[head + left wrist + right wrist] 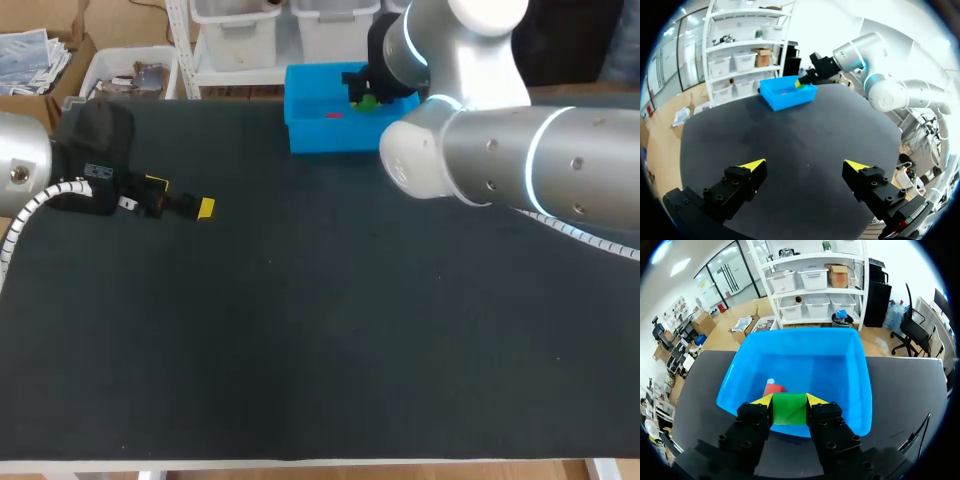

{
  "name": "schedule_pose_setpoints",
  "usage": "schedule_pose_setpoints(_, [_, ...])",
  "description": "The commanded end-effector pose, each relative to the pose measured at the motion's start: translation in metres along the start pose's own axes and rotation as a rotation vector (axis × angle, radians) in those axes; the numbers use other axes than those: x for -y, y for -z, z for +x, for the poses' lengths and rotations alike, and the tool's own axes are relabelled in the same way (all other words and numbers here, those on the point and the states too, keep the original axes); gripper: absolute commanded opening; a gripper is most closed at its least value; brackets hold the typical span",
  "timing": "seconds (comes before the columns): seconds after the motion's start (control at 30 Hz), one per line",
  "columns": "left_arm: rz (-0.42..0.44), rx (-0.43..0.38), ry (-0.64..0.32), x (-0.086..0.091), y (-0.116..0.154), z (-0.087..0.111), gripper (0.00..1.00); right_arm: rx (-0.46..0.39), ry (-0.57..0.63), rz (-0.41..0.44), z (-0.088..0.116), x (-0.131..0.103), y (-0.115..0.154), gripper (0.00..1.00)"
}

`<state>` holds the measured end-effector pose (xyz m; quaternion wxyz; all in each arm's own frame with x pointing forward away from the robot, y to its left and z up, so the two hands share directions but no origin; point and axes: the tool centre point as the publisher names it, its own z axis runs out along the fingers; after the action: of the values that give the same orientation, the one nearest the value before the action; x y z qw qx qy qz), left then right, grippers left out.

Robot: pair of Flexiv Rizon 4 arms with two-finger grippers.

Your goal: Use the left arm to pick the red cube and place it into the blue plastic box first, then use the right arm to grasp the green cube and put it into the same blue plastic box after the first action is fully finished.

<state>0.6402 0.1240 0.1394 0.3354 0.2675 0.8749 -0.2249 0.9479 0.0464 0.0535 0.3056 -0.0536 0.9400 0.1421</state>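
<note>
The blue plastic box [310, 132] stands at the table's back middle, and the red cube [333, 115] lies inside it. My right gripper [364, 98] hangs over the box's right half, shut on the green cube [369, 101]. In the right wrist view the green cube [789, 408] sits squeezed between the yellow-tipped fingers of my right gripper [789, 401], with the red cube [773, 389] on the box floor just ahead and the blue box [840, 370] around it. My left gripper [180, 197] rests open at the table's left, far from the box [777, 99]. Its fingers [754, 165] hold nothing.
The black tabletop [320, 330] spreads wide between my left gripper and the box. My right arm's large elbow [520, 160] hangs over the table's back right.
</note>
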Motion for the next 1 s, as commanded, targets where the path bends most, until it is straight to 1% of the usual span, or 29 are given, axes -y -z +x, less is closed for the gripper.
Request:
schedule_pose_setpoints(0.03, [0.005, 0.006, -0.001, -0.001, 0.0, 0.001, 1.0, -0.004, 0.002, -0.002, -0.002, 0.0, 0.0, 0.0])
schedule_pose_setpoints(0.07, [0.005, 0.006, -0.001, -0.001, 0.0, 0.001, 1.0, -0.005, 0.004, -0.002, -0.003, 0.0, 0.0, 0.09])
schedule_pose_setpoints(0.1, [0.005, 0.006, -0.001, -0.001, 0.0, 0.001, 1.0, -0.006, 0.004, -0.002, -0.003, -0.001, 0.0, 0.31])
schedule_pose_setpoints(0.13, [0.005, 0.006, -0.001, -0.001, 0.0, 0.001, 1.0, -0.007, 0.005, -0.002, -0.004, -0.001, 0.0, 0.38])
schedule_pose_setpoints(0.17, [0.005, 0.006, -0.001, -0.001, 0.0, 0.001, 1.0, -0.007, 0.006, -0.003, -0.004, -0.001, 0.0, 0.46])
schedule_pose_setpoints(0.2, [0.005, 0.006, -0.001, -0.001, 0.0, 0.001, 1.0, -0.008, 0.007, -0.003, -0.005, -0.001, 0.0, 0.58])
schedule_pose_setpoints(0.23, [0.005, 0.006, -0.001, -0.001, 0.0, 0.001, 1.0, -0.009, 0.007, -0.003, -0.005, -0.001, 0.0, 0.92])
schedule_pose_setpoints(0.27, [0.005, 0.006, -0.001, -0.001, 0.0, 0.001, 1.0, -0.008, 0.007, -0.004, -0.006, -0.001, 0.0, 0.98])
schedule_pose_setpoints(0.3, [0.005, 0.006, -0.001, -0.001, 0.0, 0.001, 1.0, -0.007, 0.007, -0.003, -0.007, -0.002, 0.0, 1.0])
schedule_pose_setpoints(0.53, [0.005, 0.006, -0.001, -0.001, 0.0, 0.001, 1.0, 0.003, 0.006, -0.006, -0.011, -0.003, 0.005, 1.0])
schedule_pose_setpoints(0.7, [0.005, 0.006, -0.001, -0.001, 0.0, 0.001, 1.0, 0.018, 0.007, -0.01, -0.014, -0.006, 0.016, 1.0])
schedule_pose_setpoints(1.0, [0.005, 0.006, -0.001, -0.001, 0.0, 0.001, 1.0, 0.056, 0.03, -0.013, -0.023, -0.017, 0.049, 1.0])
